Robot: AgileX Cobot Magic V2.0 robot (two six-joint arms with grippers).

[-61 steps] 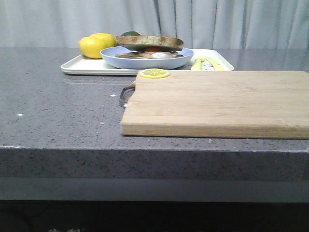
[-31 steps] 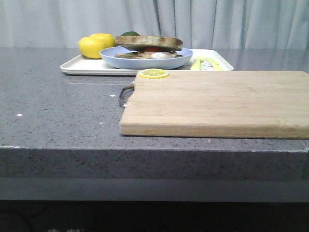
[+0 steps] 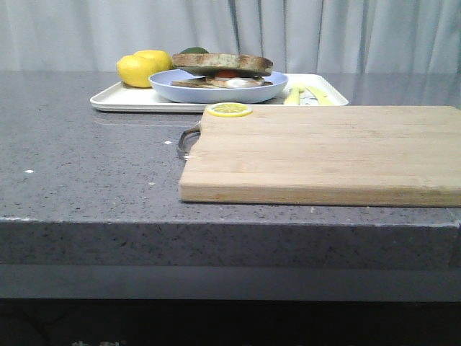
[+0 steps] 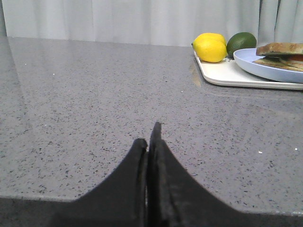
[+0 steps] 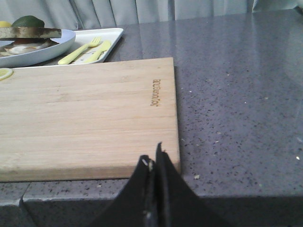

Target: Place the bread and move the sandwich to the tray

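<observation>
At the back of the counter the sandwich [image 3: 222,72] sits on a pale-blue plate [image 3: 216,92], which rests on the white tray [image 3: 122,99]. The bread [image 3: 222,62], a brown-crusted slice, lies on top, above the fried egg. Both wrist views show the sandwich from the side [image 4: 281,49] [image 5: 28,33]. My left gripper [image 4: 150,135] is shut and empty over bare counter, well short of the tray [image 4: 227,75]. My right gripper [image 5: 154,158] is shut and empty at the near right corner of the cutting board. Neither gripper shows in the front view.
A wooden cutting board [image 3: 324,151] with a metal handle fills the right half of the counter, a lemon slice [image 3: 230,109] on its far left corner. Two lemons [image 3: 137,70], a green fruit [image 4: 241,42] and yellow cutlery [image 3: 306,94] share the tray.
</observation>
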